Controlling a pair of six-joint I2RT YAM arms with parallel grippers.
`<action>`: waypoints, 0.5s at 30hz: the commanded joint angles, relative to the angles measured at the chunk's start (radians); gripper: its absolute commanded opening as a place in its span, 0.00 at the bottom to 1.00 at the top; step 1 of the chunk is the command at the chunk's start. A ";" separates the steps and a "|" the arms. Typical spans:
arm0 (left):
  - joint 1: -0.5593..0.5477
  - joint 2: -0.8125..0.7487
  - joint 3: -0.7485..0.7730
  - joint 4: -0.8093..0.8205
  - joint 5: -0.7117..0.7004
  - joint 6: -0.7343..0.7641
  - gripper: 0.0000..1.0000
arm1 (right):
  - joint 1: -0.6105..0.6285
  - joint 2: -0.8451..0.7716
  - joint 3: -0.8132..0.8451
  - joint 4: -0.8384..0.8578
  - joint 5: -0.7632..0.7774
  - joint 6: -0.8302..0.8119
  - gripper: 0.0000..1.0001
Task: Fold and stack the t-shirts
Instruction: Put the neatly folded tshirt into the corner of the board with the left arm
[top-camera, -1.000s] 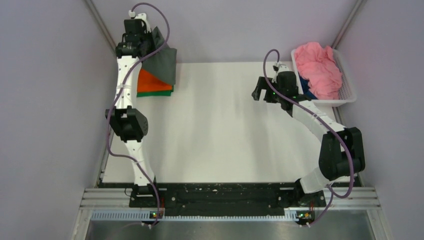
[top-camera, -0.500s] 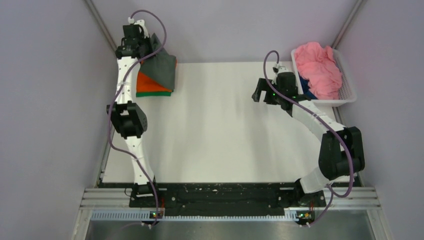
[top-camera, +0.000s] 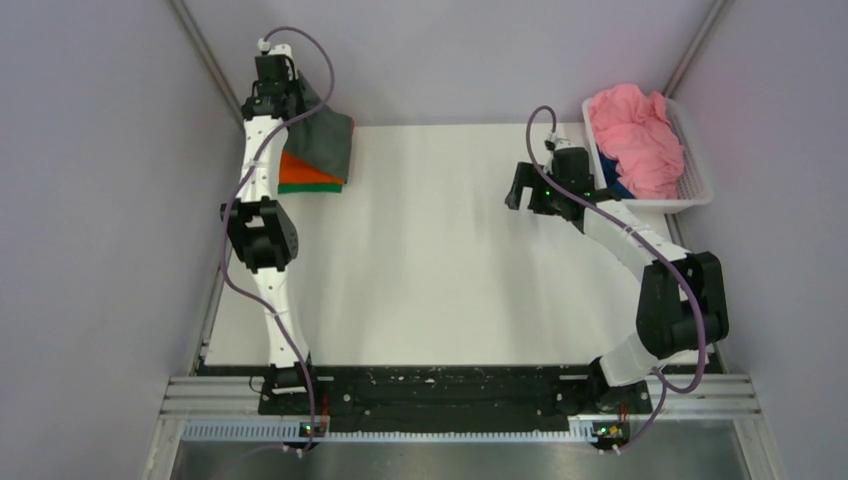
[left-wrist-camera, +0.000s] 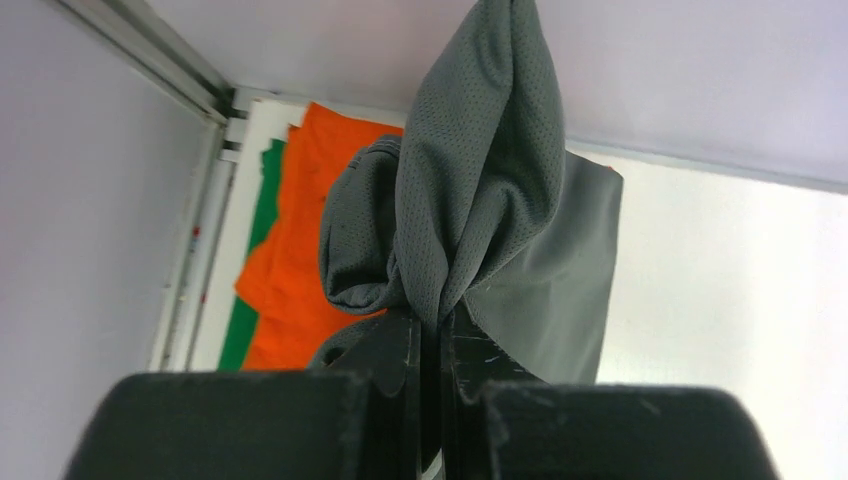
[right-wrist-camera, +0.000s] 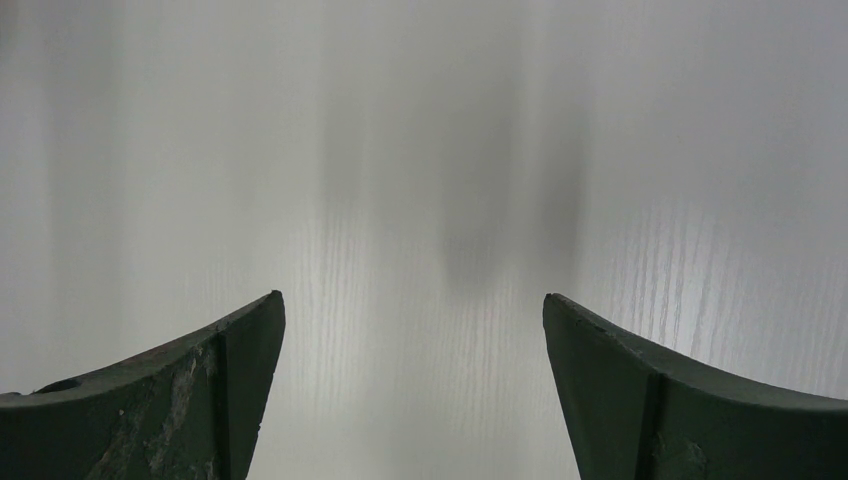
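My left gripper (top-camera: 292, 108) is shut on the dark grey t-shirt (top-camera: 328, 143) at the table's far left corner. The cloth is bunched between the shut jaws (left-wrist-camera: 437, 318) and hangs over the folded orange t-shirt (top-camera: 305, 171), which lies on a green t-shirt (top-camera: 312, 187). In the left wrist view the orange tee (left-wrist-camera: 300, 250) and a green edge (left-wrist-camera: 250, 290) show under the grey cloth (left-wrist-camera: 480, 170). My right gripper (top-camera: 520, 185) is open and empty over bare table (right-wrist-camera: 415, 300). The pink t-shirt (top-camera: 636, 135) is heaped in the basket with a blue one (top-camera: 612, 187) under it.
A white plastic basket (top-camera: 700, 185) stands at the far right edge of the white table (top-camera: 440, 260). Grey walls close in the back and both sides. A metal rail (left-wrist-camera: 150, 45) runs along the far left corner.
My left gripper has moved lower, drawing the grey t-shirt over the orange and green stack. The right arm has barely moved.
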 joint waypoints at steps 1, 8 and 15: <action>-0.002 0.008 0.002 0.125 -0.141 0.056 0.00 | -0.004 0.013 0.038 -0.003 0.010 0.007 0.99; -0.026 0.063 -0.028 0.225 -0.274 0.123 0.08 | -0.002 0.028 0.051 -0.022 0.024 0.005 0.99; -0.026 0.105 -0.026 0.253 -0.306 0.103 0.11 | 0.011 0.038 0.059 -0.041 0.049 -0.005 0.99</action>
